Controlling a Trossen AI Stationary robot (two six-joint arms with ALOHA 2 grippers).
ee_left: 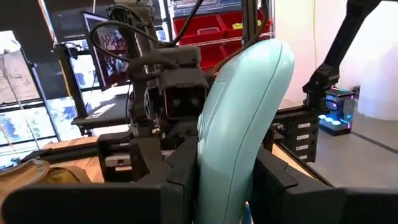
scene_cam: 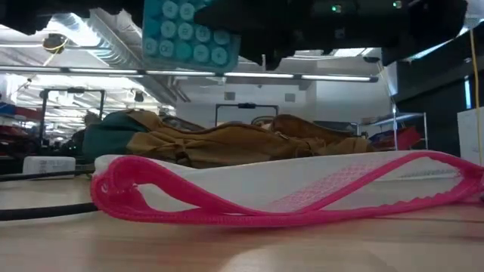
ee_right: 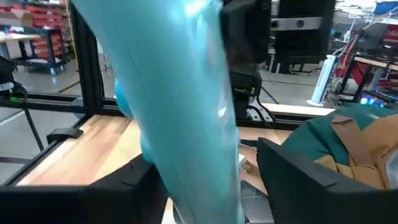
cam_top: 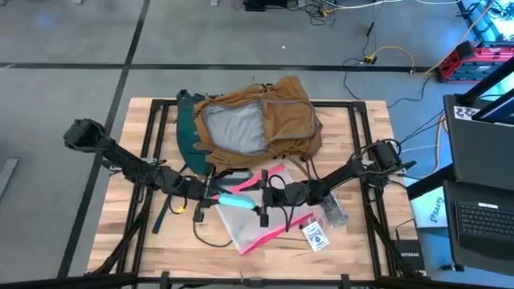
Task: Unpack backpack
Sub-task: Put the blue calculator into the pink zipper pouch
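Observation:
The tan-brown backpack [cam_top: 257, 120] lies at the far middle of the table, its mouth open and its grey lining showing. In front of it lies a clear pink-edged pouch [cam_top: 257, 225]. Above the pouch hangs a light teal, small keyboard [cam_top: 237, 199] with round, marked keys on its near face. My left gripper [cam_top: 213, 197] is shut on it. My right gripper [cam_top: 263, 202] is at its other end, open, with a finger on either side [ee_right: 205, 168]; a gap shows beside one finger. My left gripper pinches the teal object's smooth narrow part [ee_left: 227, 168] between its two fingers. It comes in roughly level from the table's left, with the object running on past the fingertips toward the right arm. The object is lifted clear of the table, above the pouch.
A small labelled packet [cam_top: 316, 234] and a clear packet [cam_top: 333, 210] lie near the pouch at the right. A black cable [cam_top: 210, 238] loops on the near left. Dark frame rails [cam_top: 363, 144] run along the table's sides. A laptop [cam_top: 482, 213] stands off the right edge.

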